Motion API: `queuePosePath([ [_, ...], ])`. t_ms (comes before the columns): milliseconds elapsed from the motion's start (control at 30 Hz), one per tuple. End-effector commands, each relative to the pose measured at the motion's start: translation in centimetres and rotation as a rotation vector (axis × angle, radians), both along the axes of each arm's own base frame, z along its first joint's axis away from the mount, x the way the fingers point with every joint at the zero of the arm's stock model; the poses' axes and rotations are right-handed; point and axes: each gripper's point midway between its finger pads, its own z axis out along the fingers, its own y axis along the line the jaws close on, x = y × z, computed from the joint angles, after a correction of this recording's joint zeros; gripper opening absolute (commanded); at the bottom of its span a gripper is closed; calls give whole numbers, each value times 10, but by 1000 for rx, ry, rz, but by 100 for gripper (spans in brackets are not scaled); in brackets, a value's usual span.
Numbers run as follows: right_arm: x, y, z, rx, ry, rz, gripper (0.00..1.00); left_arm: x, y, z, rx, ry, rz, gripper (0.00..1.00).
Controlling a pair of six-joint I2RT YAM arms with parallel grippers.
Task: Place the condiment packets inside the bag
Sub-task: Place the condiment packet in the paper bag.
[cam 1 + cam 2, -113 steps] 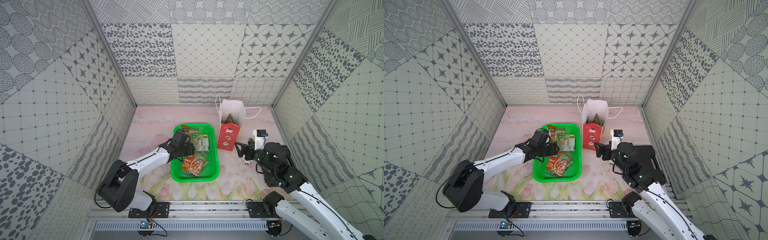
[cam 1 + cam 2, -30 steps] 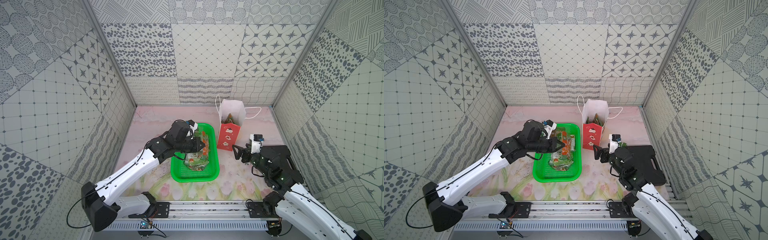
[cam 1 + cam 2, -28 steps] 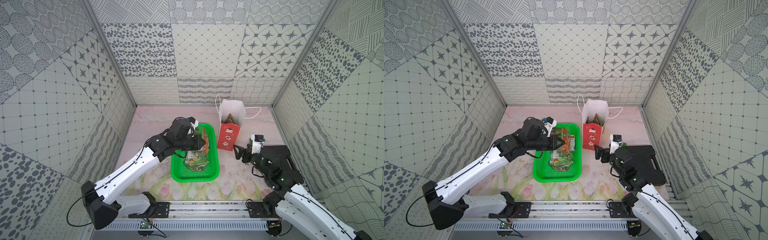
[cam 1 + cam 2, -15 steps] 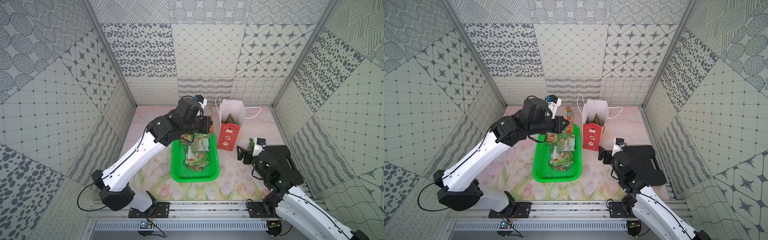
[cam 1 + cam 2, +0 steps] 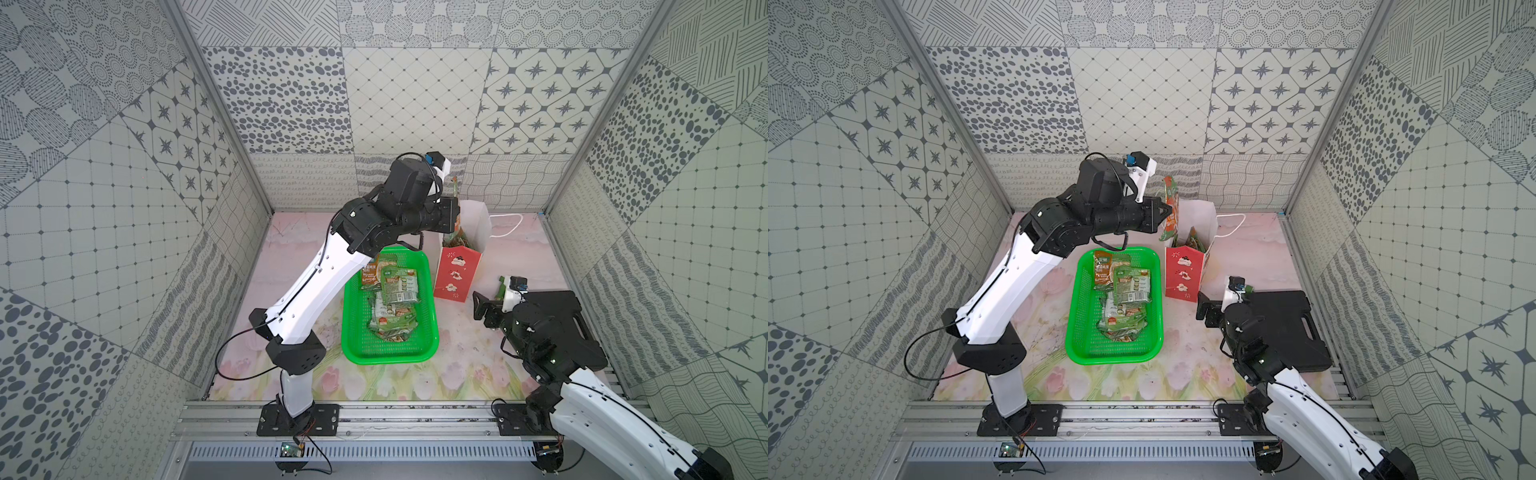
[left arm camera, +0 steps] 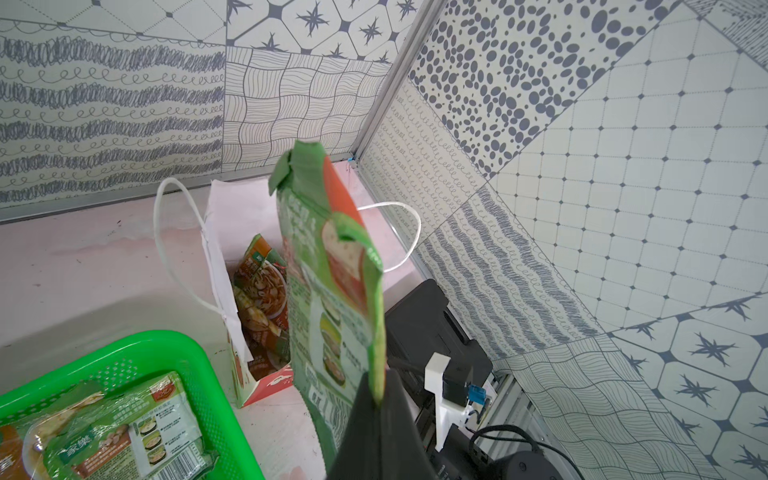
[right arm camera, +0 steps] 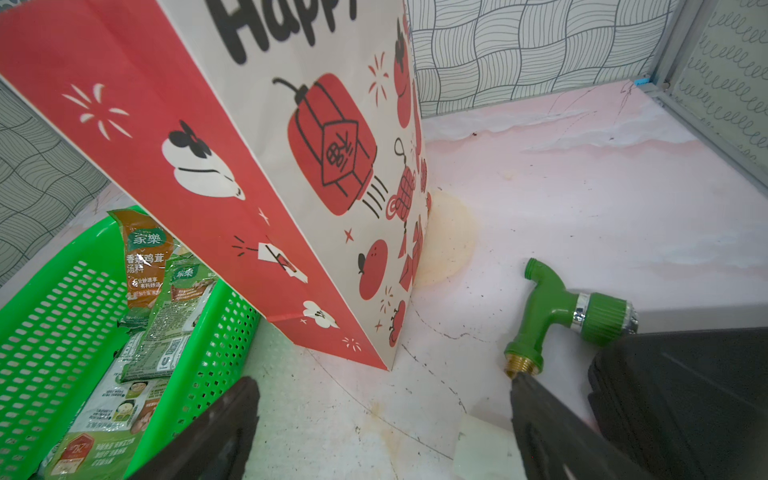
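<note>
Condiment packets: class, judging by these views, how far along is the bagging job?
Done: some packets already lie inside the bag. In hand: the left gripper is shut on one packet, held upright near the bag's mouth. Left: several packets in the green basket. The right gripper stands open and empty beside the bag.

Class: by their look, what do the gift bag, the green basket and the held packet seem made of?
Gift bag: probably matte printed paper, crisp folded edges. Green basket: glossy moulded plastic, perforated walls. Held condiment packet: seemingly thin shiny plastic film, crinkled, bent.
</note>
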Motion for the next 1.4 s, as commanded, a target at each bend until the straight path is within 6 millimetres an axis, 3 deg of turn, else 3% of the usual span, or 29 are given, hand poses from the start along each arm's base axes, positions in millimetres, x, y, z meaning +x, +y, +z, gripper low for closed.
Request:
queuePosePath([
  [0, 6, -1, 4, -2, -15, -25, 97, 18, -36, 13, -51, -136, -53, 0],
  [133, 8, 0, -4, -12, 21, -32, 97, 43, -49, -4, -13, -184, -14, 0],
  [333, 11, 6, -16, 27, 51, -31, 97, 67, -66, -51, 69, -160, -3, 0],
  [500, 12, 8, -16, 46, 42, -24, 97, 75, -89, -83, 85, -135, -62, 0],
  [600, 10, 7, -13, 51, 26, -22, 97, 68, -100, -91, 59, -99, -124, 0],
  [633, 9, 6, -12, 51, 23, -22, 97, 64, -102, -89, 47, -90, -147, 11],
  [700, 8, 6, -11, 55, 17, -17, 97, 55, -102, -82, 27, -77, -175, 42],
  [767, 8, 7, -8, 57, 13, -11, 97, 50, -95, -73, 22, -67, -161, 60],
  [833, 7, 8, -7, 58, 13, -5, 97, 43, -84, -64, 34, -59, -146, 70],
  [1033, 4, 9, 0, 67, -4, 14, 97, 6, -50, -44, 40, 2, -159, 82],
  [1167, 3, 12, 1, 72, -6, 30, 97, -17, -24, -62, 85, 33, -160, 89],
  [1367, 3, 16, 2, 73, -3, 56, 97, -35, 36, -92, 124, -1, -13, 99],
])
